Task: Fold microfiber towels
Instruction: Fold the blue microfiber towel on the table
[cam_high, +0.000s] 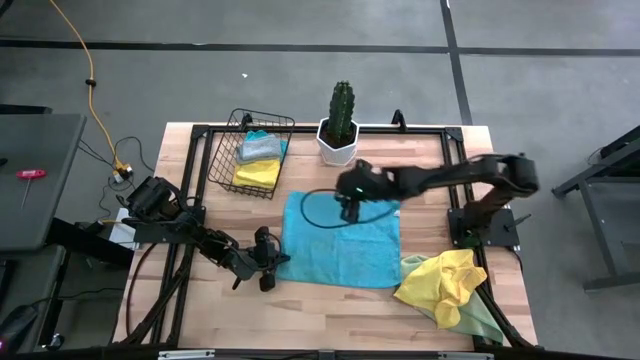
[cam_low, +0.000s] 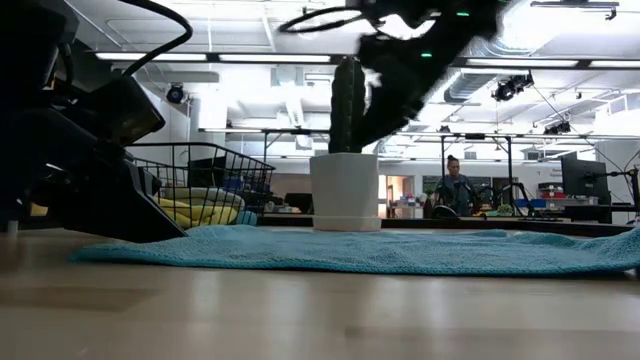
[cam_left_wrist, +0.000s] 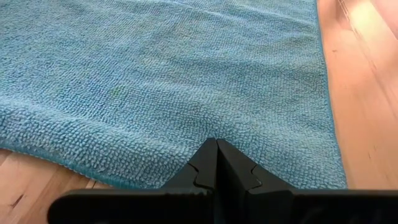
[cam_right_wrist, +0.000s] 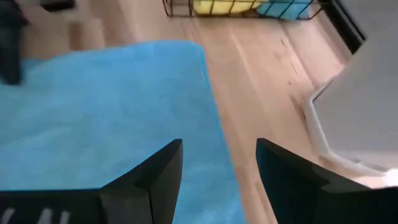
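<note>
Only my left gripper meets the turquoise towel: left gripper closed at its near corner, right gripper open above its far edge.

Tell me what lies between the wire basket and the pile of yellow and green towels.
In the high view, the spread blue towel lies between the wire basket and the yellow-green pile, with the right gripper above it.
</note>
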